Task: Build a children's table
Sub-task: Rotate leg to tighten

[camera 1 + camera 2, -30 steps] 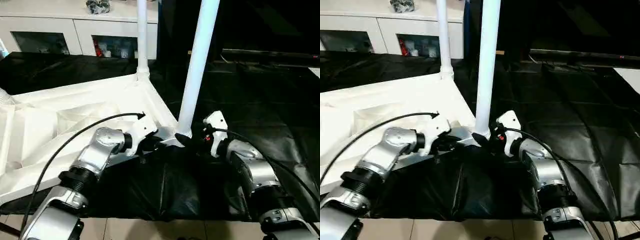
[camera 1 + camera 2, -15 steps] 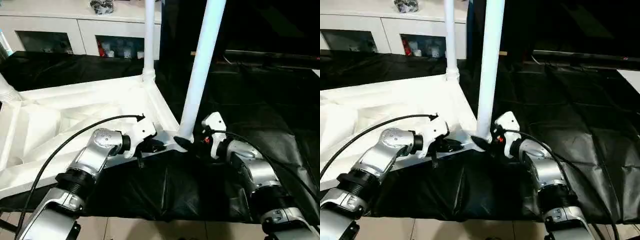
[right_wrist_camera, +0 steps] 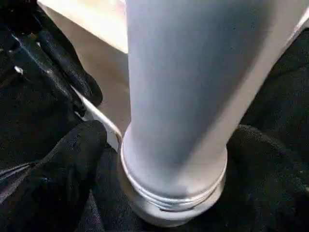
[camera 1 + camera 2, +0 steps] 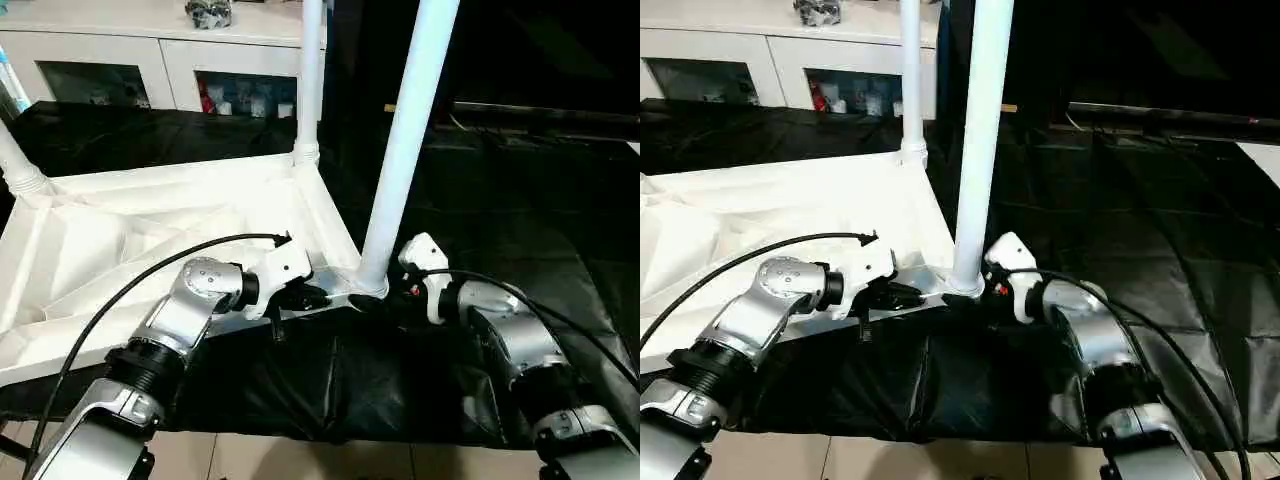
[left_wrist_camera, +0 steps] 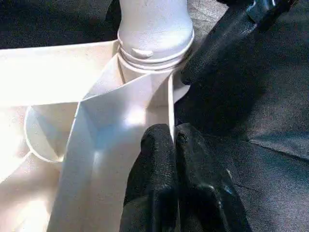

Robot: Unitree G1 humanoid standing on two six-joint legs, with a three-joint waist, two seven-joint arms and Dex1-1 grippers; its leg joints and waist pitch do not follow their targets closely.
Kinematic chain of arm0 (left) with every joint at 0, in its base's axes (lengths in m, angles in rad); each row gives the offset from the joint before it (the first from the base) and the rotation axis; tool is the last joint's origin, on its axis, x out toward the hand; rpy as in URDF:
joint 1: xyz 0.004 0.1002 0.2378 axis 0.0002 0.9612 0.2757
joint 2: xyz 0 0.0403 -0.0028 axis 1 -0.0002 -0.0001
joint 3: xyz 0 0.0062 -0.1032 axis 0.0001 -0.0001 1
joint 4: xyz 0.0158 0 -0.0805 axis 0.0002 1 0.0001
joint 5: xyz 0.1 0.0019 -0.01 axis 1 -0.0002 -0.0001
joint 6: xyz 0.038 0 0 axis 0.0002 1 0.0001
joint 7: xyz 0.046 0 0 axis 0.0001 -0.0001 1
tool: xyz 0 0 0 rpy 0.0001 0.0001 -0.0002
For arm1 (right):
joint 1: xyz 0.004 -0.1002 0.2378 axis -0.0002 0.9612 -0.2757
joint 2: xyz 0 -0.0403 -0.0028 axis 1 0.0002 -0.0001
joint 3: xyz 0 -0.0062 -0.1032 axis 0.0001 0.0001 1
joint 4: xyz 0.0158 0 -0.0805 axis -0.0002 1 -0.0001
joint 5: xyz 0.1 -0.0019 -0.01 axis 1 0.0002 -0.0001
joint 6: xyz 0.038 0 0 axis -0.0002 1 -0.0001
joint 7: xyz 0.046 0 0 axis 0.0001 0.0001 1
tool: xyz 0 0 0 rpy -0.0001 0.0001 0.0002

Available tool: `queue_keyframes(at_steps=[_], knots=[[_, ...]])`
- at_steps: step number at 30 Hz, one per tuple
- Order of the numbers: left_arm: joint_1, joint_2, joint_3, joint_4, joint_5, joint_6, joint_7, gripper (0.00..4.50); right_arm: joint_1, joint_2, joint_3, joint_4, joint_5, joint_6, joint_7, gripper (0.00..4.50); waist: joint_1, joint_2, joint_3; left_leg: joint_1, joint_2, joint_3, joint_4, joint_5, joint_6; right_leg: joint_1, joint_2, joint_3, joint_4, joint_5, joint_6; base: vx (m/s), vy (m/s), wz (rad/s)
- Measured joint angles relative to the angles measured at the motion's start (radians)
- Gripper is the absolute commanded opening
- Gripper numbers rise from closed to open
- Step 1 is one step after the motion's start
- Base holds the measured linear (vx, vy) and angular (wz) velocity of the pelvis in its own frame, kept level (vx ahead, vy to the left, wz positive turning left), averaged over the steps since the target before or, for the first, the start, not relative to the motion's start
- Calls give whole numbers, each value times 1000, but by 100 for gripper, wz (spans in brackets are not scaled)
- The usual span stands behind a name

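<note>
The white plastic rectangular tabletop (image 4: 150, 230) lies underside-up on the black-draped work table (image 4: 520, 200), its near right corner socket holding a long white tapered tube leg (image 4: 405, 150) that the right gripper (image 3: 159, 159) straddles at the base with fingers spread and released, while the left gripper (image 5: 171, 145) is clenched on the tabletop's thin rim wall beside that socket. To seat the leg well, the left should probably keep the rim pinned while the right closes squarely and low. A white glass-door cabinet (image 4: 150, 70) stands at the far left.

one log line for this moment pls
left hand: shut on tabletop rim | right hand: open around near leg base | leg: upright in corner socket
</note>
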Motion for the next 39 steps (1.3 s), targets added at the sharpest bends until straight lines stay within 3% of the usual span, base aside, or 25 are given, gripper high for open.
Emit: queue_keyframes(at_steps=[12,18,28,39], knots=[[1,21,-5,2,2,11,-24,56,-4,1,5,23,-1,-19,7,450,-5,0,0,1,0,0,1,0,0,-1,0,0,4,0,1,0,0,0],[-1,24,-2,8,-5,14,-34,8,-4,1,5,23,-1,-27,8,450,-6,0,0,2,0,0,1,0,0,-1,0,1,5,-1,1,0,0,0],[4,27,-1,7,-15,10,-68,8,-33,11,5,59,1,-40,21,450,-5,0,0,2,0,0,2,0,0,-1,0,1,6,-1,1,0,0,0],[20,31,7,-11,-17,12,-80,0,-71,39,8,134,9,-54,65,357,-6,0,0,2,0,0,3,0,0,-1,0,1,8,-1,1,0,0,0]])
